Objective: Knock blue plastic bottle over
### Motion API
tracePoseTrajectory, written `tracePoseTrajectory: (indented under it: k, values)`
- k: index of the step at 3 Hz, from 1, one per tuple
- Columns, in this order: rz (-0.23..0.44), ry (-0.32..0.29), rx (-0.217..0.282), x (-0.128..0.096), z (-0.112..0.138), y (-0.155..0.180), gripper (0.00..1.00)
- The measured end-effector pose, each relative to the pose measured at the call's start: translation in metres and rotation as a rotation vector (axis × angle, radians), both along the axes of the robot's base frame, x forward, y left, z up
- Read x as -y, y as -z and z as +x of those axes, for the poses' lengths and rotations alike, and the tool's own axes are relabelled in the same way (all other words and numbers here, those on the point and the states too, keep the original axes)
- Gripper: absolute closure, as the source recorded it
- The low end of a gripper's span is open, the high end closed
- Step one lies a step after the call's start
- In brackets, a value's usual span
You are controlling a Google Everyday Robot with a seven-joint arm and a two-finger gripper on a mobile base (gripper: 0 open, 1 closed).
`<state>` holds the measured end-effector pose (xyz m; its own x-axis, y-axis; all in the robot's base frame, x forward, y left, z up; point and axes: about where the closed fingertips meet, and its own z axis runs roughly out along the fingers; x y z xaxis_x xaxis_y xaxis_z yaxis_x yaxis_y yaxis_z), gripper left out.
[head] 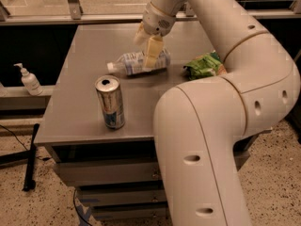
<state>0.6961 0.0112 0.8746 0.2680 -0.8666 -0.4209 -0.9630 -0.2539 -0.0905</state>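
The blue plastic bottle lies on its side on the grey table, white cap pointing left, near the table's middle back. My gripper hangs just above the bottle's right end. It is open. One finger reaches down in front of the bottle and the other sits behind and higher. The bottle's right end is partly hidden by the front finger.
A silver-blue drink can stands upright near the table's front left. A green crumpled bag lies to the right of the bottle. A white pump bottle stands on a ledge left of the table. My arm fills the right foreground.
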Motion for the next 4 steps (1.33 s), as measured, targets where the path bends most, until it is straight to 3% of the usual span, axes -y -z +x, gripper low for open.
tracePoseTrajectory:
  k: [2,3,4]
  values:
    - [0.095,0.067,0.034,0.009,-0.009,-0.028,0.0]
    - [0.199,0.186,0.077,0.043,-0.022,-0.052,0.0]
    - [0.319,0.335,0.145,0.095,-0.047,-0.071,0.0]
